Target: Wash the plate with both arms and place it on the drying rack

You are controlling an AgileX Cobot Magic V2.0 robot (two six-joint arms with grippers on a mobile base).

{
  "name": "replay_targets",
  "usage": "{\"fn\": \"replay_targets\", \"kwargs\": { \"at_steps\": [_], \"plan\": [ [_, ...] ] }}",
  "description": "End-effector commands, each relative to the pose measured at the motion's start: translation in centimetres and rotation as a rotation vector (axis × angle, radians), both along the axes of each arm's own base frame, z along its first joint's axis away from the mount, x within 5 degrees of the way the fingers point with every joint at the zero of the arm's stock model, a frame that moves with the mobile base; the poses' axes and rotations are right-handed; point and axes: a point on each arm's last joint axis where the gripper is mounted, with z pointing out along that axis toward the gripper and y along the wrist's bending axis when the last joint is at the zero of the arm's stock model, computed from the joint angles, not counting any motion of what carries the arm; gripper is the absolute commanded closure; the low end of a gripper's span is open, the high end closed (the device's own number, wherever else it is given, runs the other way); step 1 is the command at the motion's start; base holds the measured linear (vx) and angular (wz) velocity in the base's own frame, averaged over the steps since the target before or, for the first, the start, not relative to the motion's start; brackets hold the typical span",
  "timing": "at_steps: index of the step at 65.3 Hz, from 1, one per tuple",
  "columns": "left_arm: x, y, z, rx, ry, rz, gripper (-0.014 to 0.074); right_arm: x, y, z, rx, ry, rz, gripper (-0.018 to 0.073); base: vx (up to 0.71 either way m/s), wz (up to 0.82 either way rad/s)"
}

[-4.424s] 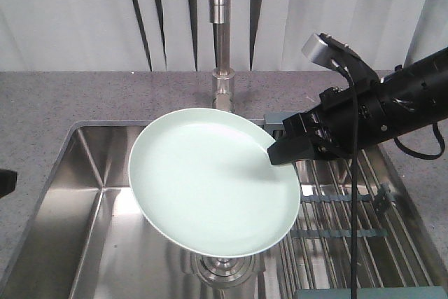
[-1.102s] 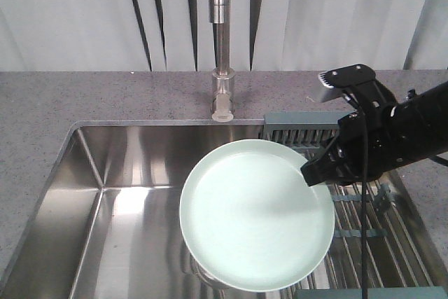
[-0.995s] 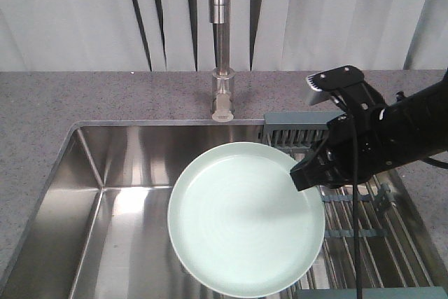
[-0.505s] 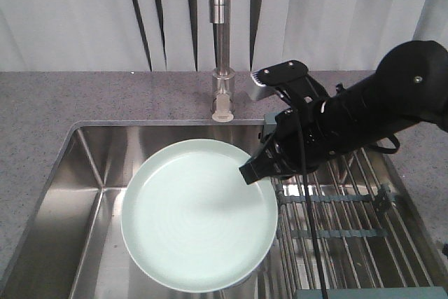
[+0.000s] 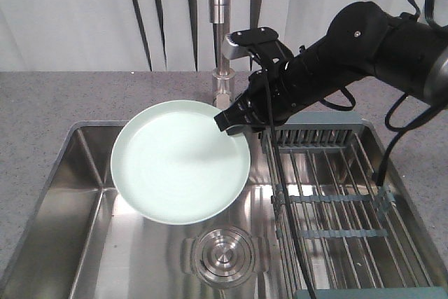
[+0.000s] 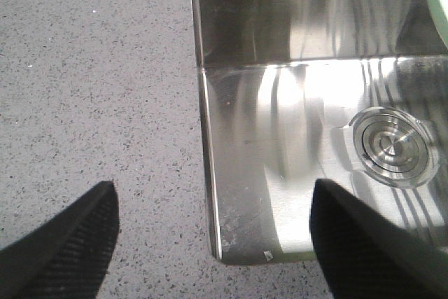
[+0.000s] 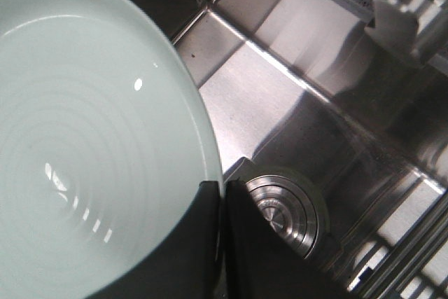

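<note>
Pinching the rim of the round pale mint-green plate [image 5: 175, 169], the black right gripper [image 5: 234, 118] is holding it above the steel sink basin [image 5: 84, 173]; the left gripper [image 6: 210, 243] is hanging with jaws spread over the basin's edge.

Right arm [image 5: 364, 47] reaches leftward, right hand [image 5: 225, 121] pinching the plate [image 5: 175, 166]; left hand [image 6: 213, 232] spread wide.

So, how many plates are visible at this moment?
1. The plate is held by its rim in the right gripper, over the sink, left of the drying rack. The drying rack shows no plate. The sink floor under the plate is hidden.
</note>
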Motion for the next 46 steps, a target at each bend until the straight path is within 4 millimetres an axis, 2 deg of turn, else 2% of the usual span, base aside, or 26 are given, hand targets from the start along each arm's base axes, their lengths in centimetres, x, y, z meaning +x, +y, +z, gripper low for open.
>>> {"fn": "replay_targets", "kwargs": {
  "at_steps": [1,9,21,34,46],
  "plan": [
    [0.4,0.0,1.1,-0.013,-0.07,0.008,0.0062,1.1,-1.1,3.3,0.07,-0.096,-0.049,0.0564,0.0,0.0],
    [0.4,0.0,1.1,-0.013,-0.07,0.008,0.0062,2.4,-3.0,3.7,0.072,-0.113,-0.098,0.0564,0.0,0.0],
    [0.4,0.0,1.1,-0.013,-0.07,0.008,0.0062,3.2,-6.6,3.8,0.076,-0.077,-0.168,0.0564,0.0,0.0],
    [0.4,0.0,1.1,-0.013,-0.07,0.008,0.0062,2.4,-8.6,4.4,0.057,-0.087,-0.195,0.0564,0.0,0.0],
    [0.4,0.0,1.1,-0.013,-0.07,0.008,0.0062,0.8,-9.7,3.7,0.047,-0.087,-0.219,0.0564,0.0,0.0]
  ]
}}
